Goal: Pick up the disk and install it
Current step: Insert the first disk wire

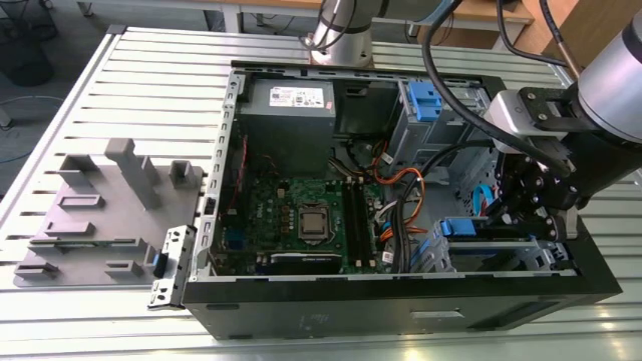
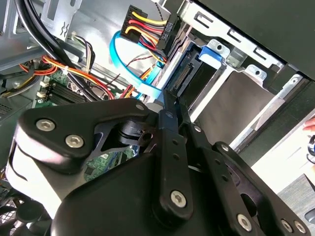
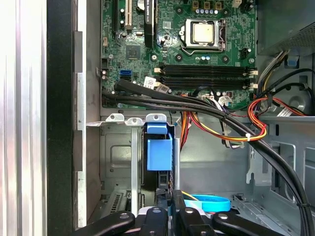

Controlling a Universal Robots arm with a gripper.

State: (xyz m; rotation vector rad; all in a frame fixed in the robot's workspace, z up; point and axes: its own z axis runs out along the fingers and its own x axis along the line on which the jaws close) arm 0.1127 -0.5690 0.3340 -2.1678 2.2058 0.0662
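Right, gripper (image 1: 507,218) first: it is low inside the open computer case (image 1: 401,308), at the corner on the exterior view's right. In both wrist views the fingers (image 2: 167,147) look pressed together, and we see nothing held between them (tips (image 3: 171,196) are partly masked by the linkage).

The disk (image 3: 159,150) lies straight ahead of the fingertips, touching or just short of them; we cannot tell which. It stands on edge inside the grey metal cage (image 3: 118,157), so we judge it to be in its bay and not lying loose on the table. Its long axis runs from the gripper toward the motherboard (image 3: 197,59), and its blue handle sits at the motherboard end. In the second wrist view the disk's (image 2: 197,69) connector edge is just beside the fingertips. The exterior view shows the disk's blue handle (image 1: 461,227) just beside the gripper.

A light blue flat cable (image 2: 123,59) curls near the fingers, and the red, yellow and black wire bundle (image 3: 256,128) crosses between the cage and the board.

For labels, there is a white sticker on the grey power-supply box (image 1: 286,113) (we leave its print unread). The disk's own label is hidden.
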